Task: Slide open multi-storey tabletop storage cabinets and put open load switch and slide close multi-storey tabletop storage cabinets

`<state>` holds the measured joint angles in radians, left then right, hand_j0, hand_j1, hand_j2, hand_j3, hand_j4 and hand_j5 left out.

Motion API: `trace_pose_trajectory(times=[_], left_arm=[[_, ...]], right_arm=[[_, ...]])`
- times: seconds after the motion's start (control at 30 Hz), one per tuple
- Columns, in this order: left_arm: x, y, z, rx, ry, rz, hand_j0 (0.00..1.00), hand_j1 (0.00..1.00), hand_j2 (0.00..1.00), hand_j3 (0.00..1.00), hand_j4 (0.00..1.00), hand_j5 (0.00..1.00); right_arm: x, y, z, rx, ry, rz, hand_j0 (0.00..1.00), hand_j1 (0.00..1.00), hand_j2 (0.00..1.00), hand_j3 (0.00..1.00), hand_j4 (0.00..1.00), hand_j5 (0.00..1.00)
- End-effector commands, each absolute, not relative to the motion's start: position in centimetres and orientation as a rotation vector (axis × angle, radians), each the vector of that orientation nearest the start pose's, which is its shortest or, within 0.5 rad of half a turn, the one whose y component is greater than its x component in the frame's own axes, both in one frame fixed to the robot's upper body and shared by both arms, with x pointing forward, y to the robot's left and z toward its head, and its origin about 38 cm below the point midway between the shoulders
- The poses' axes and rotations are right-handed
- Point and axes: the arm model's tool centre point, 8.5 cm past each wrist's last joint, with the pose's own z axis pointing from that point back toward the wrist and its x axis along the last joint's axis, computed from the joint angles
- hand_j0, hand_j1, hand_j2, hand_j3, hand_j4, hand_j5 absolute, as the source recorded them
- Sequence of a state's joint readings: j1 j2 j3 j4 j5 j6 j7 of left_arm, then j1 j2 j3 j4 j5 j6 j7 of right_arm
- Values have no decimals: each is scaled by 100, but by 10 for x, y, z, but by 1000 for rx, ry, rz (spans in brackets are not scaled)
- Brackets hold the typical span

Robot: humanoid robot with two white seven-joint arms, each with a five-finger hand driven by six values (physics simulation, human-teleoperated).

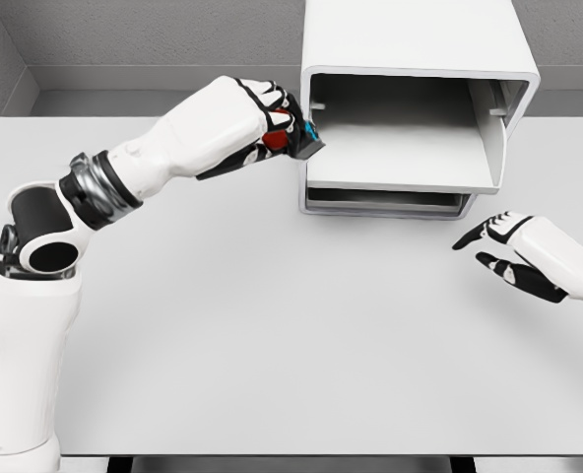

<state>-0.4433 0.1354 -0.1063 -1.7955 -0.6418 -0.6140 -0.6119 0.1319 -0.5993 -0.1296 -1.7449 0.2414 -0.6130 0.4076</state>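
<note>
White and boxy, one storage cabinet point(415, 99) stands at the far side of the pale bench point(272, 345), its upper drawer point(400, 158) pulled out toward the near edge. The left hand point(262, 123) holds fingers clamped on one load switch point(296, 136), red and blue, just beside the drawer's left front corner. The right hand point(513, 251) hovers at near right, fingers apart.

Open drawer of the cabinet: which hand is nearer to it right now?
Left. The left hand, holding the load switch, is at the open drawer's left front corner. The right hand hovers lower right, apart.
</note>
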Motion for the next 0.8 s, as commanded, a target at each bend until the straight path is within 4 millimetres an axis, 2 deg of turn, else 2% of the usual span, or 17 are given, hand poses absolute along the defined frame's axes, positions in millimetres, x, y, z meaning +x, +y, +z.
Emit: trace_pose_trajectory(times=[0.0,0.4,0.47,0.77], left_arm=[[395,141,290,-616,2711,2091,31,31,31,31,31,31],[397,106,287,-647,2694,2100,31,31,31,31,31,31],[398,105,286,-652,2688,2108,31,31,31,31,31,31],[408,99,274,-730,2585,2230,31,31,31,31,31,31]], right_arm=[[310,-352,171,-350,-1794,1369,55,55,55,55,55,55],[308,-347,166,-329,-1796,1361,55,55,55,55,55,55],[307,-341,165,-317,-1810,1351,57,57,57,57,57,57],[306,-339,164,-309,-1810,1353,57,57,57,57,57,57]])
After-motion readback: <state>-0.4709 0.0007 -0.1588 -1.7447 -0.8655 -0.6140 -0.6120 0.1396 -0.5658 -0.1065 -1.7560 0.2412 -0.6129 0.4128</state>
